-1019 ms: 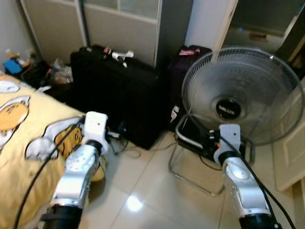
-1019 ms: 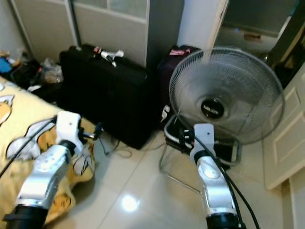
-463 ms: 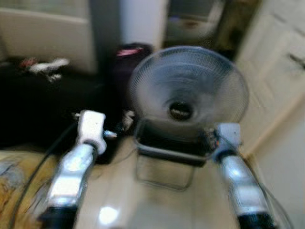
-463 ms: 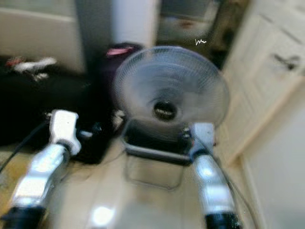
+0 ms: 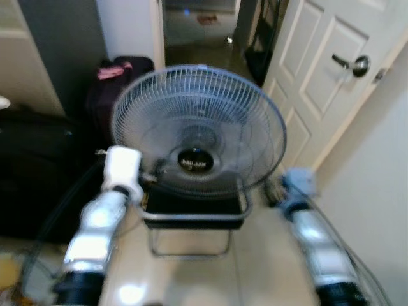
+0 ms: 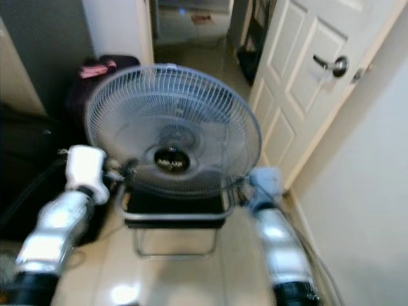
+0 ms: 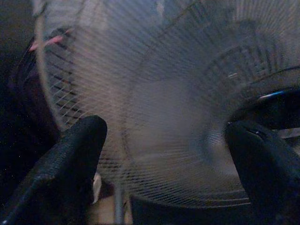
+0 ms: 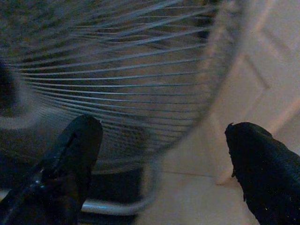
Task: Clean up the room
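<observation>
A round floor fan with a grey wire grille (image 5: 199, 131) stands at the centre of the head view on a tubular metal floor stand (image 5: 191, 223), upright and facing the camera, with a black hub badge (image 5: 194, 161) at the grille centre. The stand rests on the glossy beige tiled floor (image 5: 255, 255).

The left gripper (image 7: 164, 154) is held at 9 o'clock of the fan, just beside the grille's lower edge. The wrist view shows its two black fingers (image 7: 70, 159) spread wide, nothing between them, with the grille directly ahead. The left arm (image 5: 102, 220) rises from 7 o'clock of the frame.

The right gripper (image 8: 164, 154) is held at 4 o'clock of the fan, near the grille rim. Its black fingers (image 8: 70, 159) are likewise spread apart and empty, with the grille edge and door beyond them. The right arm (image 5: 312, 239) rises from 5 o'clock.

A white panelled door (image 5: 319, 83) with a silver lever handle (image 5: 354, 64) stands ajar at 2 o'clock of the fan. A dark purple suitcase with a pink tag (image 5: 118, 76) stands at 10 o'clock, behind the fan. A large black case (image 5: 32, 172) lies at 9 o'clock. An open doorway (image 5: 197, 25) lies at 12 o'clock.
</observation>
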Controlling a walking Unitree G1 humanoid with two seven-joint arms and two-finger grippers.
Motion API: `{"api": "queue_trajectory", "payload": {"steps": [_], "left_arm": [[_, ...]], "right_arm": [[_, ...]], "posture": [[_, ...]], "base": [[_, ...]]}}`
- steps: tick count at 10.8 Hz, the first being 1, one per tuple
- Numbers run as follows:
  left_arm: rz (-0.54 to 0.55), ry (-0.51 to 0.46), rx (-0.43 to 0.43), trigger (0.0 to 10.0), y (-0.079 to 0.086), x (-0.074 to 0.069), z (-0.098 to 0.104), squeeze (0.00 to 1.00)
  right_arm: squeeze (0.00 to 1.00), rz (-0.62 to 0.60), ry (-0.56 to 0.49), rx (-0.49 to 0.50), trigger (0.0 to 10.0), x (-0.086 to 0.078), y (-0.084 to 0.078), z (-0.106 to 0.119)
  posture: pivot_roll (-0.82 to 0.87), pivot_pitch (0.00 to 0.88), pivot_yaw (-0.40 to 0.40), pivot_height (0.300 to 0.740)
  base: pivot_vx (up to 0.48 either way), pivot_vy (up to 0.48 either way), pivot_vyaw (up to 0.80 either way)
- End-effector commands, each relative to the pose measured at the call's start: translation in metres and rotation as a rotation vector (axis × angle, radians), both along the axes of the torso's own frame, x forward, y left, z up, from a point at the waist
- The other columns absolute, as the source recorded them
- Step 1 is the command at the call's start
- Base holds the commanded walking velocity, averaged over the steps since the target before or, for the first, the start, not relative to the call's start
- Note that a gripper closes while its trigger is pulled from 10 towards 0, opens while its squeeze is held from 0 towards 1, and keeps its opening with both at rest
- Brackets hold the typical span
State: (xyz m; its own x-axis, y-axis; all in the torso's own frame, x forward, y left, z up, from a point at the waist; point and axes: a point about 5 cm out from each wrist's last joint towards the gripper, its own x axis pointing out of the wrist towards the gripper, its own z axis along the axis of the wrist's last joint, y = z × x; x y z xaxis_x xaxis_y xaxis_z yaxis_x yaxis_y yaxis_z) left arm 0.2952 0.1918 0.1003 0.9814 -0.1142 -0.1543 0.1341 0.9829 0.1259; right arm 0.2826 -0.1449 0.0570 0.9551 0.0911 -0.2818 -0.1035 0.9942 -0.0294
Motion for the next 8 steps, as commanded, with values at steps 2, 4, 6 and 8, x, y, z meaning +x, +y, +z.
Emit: {"api": "queue_trajectory", "payload": {"steps": [2,4,6,8], "left_arm": [[-0.011,-0.004,0.002,10.0,-0.0048,0.0004,0.0005,0.47],[-0.011,-0.004,0.002,10.0,-0.0048,0.0004,0.0005,0.47],[-0.011,-0.004,0.002,10.0,-0.0048,0.0004,0.0005,0.47],[-0.011,-0.004,0.002,10.0,-0.0048,0.0004,0.0005,0.47]], "right_arm": [[0.00,-0.034,0.014,-0.021,10.0,-0.0004,-0.0110,-0.0017],[0.00,-0.034,0.014,-0.021,10.0,-0.0004,-0.0110,-0.0017],[0.00,-0.034,0.014,-0.021,10.0,-0.0004,-0.0110,-0.0017],[0.00,-0.034,0.014,-0.021,10.0,-0.0004,-0.0110,-0.0017]], "posture": [[0.00,0.000,-0.054,0.740],[0.00,0.000,-0.054,0.740],[0.00,0.000,-0.054,0.740],[0.00,0.000,-0.054,0.740]], "base": [[0.000,0.000,0.00],[0.000,0.000,0.00],[0.000,0.000,0.00],[0.000,0.000,0.00]]}}
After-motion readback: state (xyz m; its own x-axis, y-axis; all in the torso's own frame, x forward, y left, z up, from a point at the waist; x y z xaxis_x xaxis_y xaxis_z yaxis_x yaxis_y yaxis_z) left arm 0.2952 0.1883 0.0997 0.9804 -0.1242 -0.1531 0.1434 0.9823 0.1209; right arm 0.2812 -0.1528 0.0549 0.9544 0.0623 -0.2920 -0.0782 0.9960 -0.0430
